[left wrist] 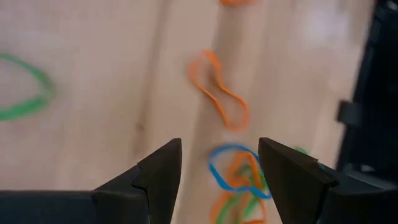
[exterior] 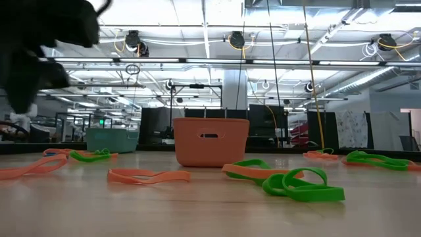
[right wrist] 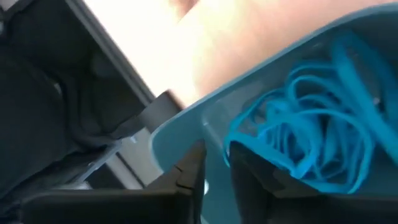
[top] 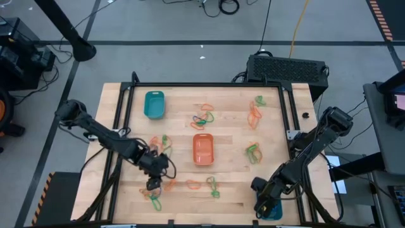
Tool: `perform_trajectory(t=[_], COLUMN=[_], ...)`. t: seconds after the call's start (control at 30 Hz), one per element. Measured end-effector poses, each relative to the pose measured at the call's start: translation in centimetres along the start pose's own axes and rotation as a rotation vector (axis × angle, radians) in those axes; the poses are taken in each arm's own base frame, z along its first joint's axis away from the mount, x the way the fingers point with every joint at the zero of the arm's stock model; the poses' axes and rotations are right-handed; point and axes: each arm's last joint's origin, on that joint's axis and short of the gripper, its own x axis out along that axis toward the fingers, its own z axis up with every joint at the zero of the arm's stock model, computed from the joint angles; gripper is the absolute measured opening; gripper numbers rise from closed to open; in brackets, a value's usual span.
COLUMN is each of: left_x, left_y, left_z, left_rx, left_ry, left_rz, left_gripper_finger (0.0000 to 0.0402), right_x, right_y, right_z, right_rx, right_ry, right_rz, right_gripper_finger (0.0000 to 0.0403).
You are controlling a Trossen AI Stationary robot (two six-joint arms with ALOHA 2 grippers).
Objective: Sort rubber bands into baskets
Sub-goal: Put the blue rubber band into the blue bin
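Note:
My left gripper (top: pixel 152 184) hangs open above the near left of the table. In its wrist view (left wrist: pixel 217 155) a tangle of blue, orange and green rubber bands (left wrist: pixel 235 177) lies on the wood between and below its fingers. A loose orange band (left wrist: pixel 221 93) lies beyond it. My right gripper (top: pixel 262 206) is starting to open over a teal basket (top: pixel 273 213) at the near right corner, which holds several blue bands (right wrist: pixel 311 137). An orange basket (top: pixel 202 149) stands mid-table and a second teal basket (top: pixel 154 104) at the far left. My right gripper is over the teal basket near a rounded corner, with no wall between its two fingers. Both fingers are over the inside of the basket, next to the blue bands. Whether the basket rests on the table does not show.
Clusters of orange, green and blue bands lie about the table: far middle (top: pixel 203 116), far right (top: pixel 255 111), right (top: pixel 254 152), near middle (top: pixel 212 185) and left (top: pixel 161 143). A black frame edges the table's far and side borders.

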Motion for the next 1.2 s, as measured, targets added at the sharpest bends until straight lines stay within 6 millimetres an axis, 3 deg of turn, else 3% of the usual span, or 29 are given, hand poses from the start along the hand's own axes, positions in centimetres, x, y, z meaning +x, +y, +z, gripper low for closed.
perform_trajectory(t=[0.37,0.8,1.07,1.2], left_x=[0.6,5.0,5.1,5.1], left_y=[-1.3,-0.9,-0.7,-0.6], left_z=[-2.2,-2.8,-2.6,-2.6], left_rx=[-0.089,-0.127,-0.121,-0.104], left_ry=[0.014,0.216,0.218,0.22], left_rz=[0.065,0.127,0.133,0.135], left_gripper_finger=[0.0219,0.0219,0.0215,0.017], right_x=[-0.1,-0.2,-0.5,-1.2], right_y=[1.2,1.3,1.6,2.6], right_z=[-0.3,-0.3,0.0,0.1], right_rx=[-0.04,-0.065,-0.081,-0.16], right_ry=[0.109,0.105,0.102,0.083], right_rz=[0.122,0.134,0.146,0.186], right_gripper_finger=[0.0139,0.0144,0.0144,0.0144])
